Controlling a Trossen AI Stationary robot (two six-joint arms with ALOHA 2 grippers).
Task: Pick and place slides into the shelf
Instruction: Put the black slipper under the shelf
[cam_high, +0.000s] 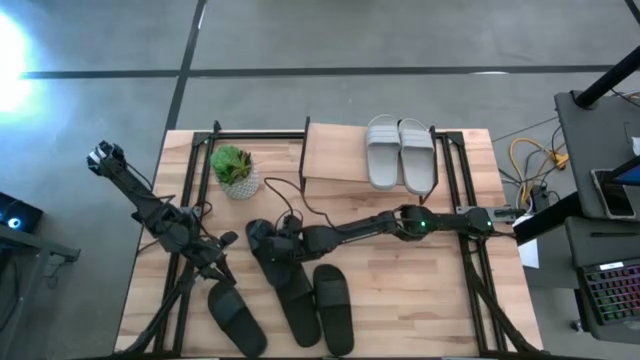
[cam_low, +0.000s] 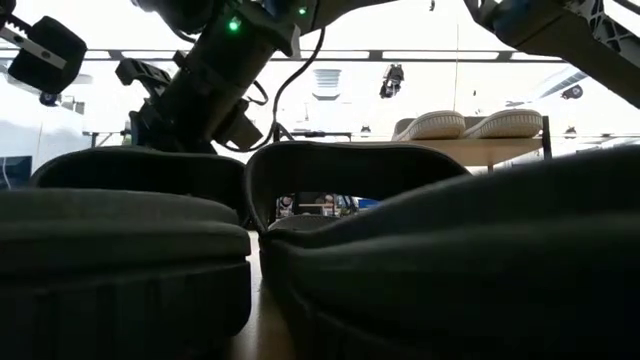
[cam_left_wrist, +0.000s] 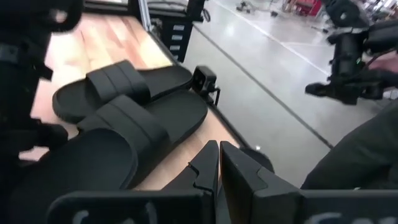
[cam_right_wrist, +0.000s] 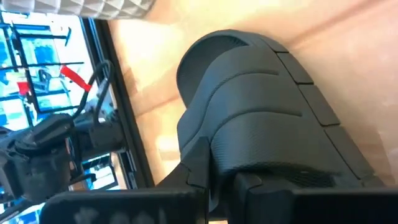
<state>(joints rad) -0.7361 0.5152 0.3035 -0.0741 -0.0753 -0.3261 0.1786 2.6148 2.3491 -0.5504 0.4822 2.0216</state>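
Under the right hand (cam_high: 262, 238): black slide (cam_right_wrist: 261, 143), fingers pinching its strap to lift it | shelf (cam_high: 335, 152) beyond, grey pair (cam_high: 400, 152) placed | left hand (cam_high: 225, 240) alongside, pressed together, idle.

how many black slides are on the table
4 visible: one near the front edge by the left gripper, one to its right, and two overlapping ones between them, the upper one in the right gripper.

Light wooden table (cam_high: 420, 290) fills centre. Two light grey rubber slides (cam_high: 400, 152) side by side on wooden shelf plank (cam_high: 335, 152), upper centre. Small green potted plant (cam_high: 235, 170) left of plank. Right pincer (cam_high: 262, 238) closed on strap of middle black rubber slide (cam_high: 290, 285); three more black slides lie near it, lower centre.
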